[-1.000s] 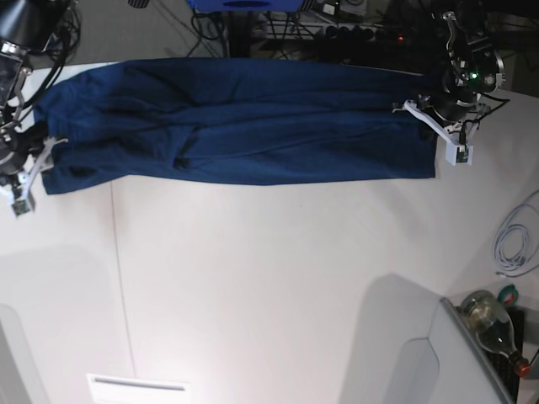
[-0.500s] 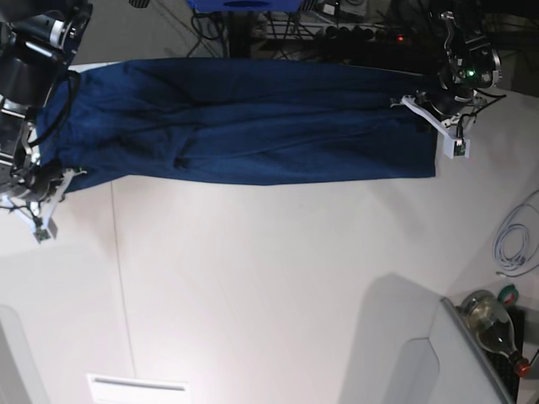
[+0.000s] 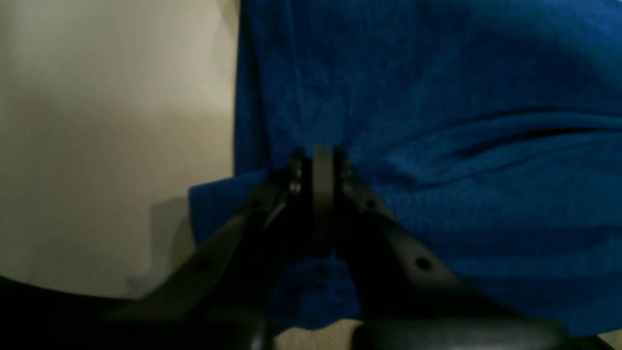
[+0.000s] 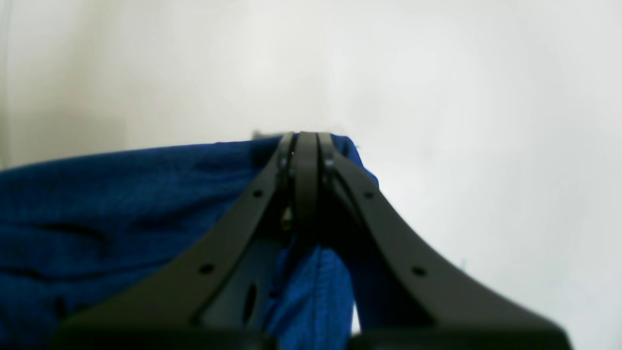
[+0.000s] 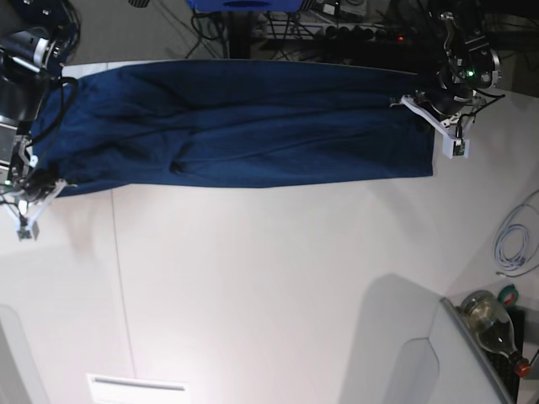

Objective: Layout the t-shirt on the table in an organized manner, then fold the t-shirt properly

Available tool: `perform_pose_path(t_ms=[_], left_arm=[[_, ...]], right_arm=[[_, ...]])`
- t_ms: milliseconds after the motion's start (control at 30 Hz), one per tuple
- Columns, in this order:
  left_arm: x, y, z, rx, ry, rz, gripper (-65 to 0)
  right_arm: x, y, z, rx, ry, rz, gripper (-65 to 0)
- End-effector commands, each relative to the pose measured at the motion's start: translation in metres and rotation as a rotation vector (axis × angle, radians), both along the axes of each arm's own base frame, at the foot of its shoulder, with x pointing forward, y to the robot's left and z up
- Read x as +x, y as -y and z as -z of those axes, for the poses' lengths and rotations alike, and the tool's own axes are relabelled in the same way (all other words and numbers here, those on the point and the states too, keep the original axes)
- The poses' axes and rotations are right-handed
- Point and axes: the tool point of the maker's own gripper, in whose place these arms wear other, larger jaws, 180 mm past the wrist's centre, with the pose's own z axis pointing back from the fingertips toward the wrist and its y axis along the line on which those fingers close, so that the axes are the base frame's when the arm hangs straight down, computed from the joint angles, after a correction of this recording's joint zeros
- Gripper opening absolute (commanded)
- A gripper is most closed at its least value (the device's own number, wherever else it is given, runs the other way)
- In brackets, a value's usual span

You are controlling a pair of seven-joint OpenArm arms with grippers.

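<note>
The dark navy t-shirt point(image 5: 244, 122) lies stretched in a long band across the far side of the white table point(image 5: 278, 269). At the shirt's right end, my left gripper point(image 5: 427, 108) is shut on the cloth. In the left wrist view its fingertips point(image 3: 321, 160) pinch a raised fold of the t-shirt point(image 3: 437, 97) near the fabric's edge. At the band's lower left corner, my right gripper point(image 5: 44, 183) is also shut. The right wrist view shows its tips point(image 4: 306, 146) closed on the t-shirt point(image 4: 121, 204) at its edge, with cloth bunched between the fingers.
A thin seam point(image 5: 122, 278) runs down the tabletop on the left. A coiled white cable point(image 5: 514, 244) and a bottle point(image 5: 493, 324) lie at the right edge, beside a grey unit point(image 5: 421, 362). A white label point(image 5: 139, 389) sits at the front; cables point(image 5: 337, 34) lie behind the table.
My right gripper has closed on the shirt's lower left corner after hovering open just off it. The left end of the cloth now sits straighter. My left arm stayed in place, still gripping.
</note>
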Motion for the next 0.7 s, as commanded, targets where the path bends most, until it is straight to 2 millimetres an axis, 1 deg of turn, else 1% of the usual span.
perform_pose_path(t_ms=[0, 133, 200, 233, 300, 367, 400, 467, 500, 533, 600, 667], left_arm=[[0.007, -0.004, -0.009, 0.012, 0.035, 0.0, -65.0], [0.007, -0.006, -0.009, 0.014, 0.035, -0.006, -65.0], [0.008, -0.007, -0.011, 0.016, 0.041, -0.006, -65.0], [0.009, -0.007, -0.011, 0.017, 0.042, -0.005, -65.0], [0.009, -0.007, -0.012, 0.018, 0.045, -0.005, -65.0], [0.011, -0.005, -0.013, 0.017, 0.047, 0.0, -65.0], [0.011, -0.004, -0.013, 0.017, 0.048, 0.003, -65.0], [0.011, -0.004, -0.012, 0.015, 0.047, 0.004, -65.0], [0.011, -0.004, -0.012, 0.015, 0.047, 0.004, -65.0], [0.01, -0.004, -0.012, 0.015, 0.045, 0.004, -65.0], [0.01, -0.004, -0.012, 0.014, 0.046, 0.004, -65.0], [0.011, -0.003, -0.012, 0.012, 0.047, 0.003, -65.0]], right_arm=[[0.013, 0.016, -0.016, -0.038, 0.043, 0.03, -64.2], [0.014, 0.014, -0.016, -0.037, 0.051, 0.032, -64.2], [0.017, 0.014, -0.022, -0.044, 0.076, 0.028, -64.2], [0.02, 0.01, -0.028, -0.034, 0.118, 0.029, -64.2], [0.026, -0.002, -0.049, 0.005, 0.226, 0.009, -63.5], [0.021, -0.018, -0.069, 0.034, 0.259, -0.066, -62.1], [0.015, -0.031, -0.073, 0.04, 0.226, -0.136, -59.3], [-0.001, -0.07, -0.074, 0.032, 0.116, -0.305, -50.9], [-0.012, -0.084, -0.075, 0.012, 0.07, -0.361, -46.1], [-0.019, -0.103, -0.079, 0.006, 0.062, -0.4, -42.5], [-0.031, -0.138, -0.083, 0.031, 0.086, -0.453, -37.4], [-0.035, -0.174, -0.083, 0.064, 0.092, -0.529, -35.3]])
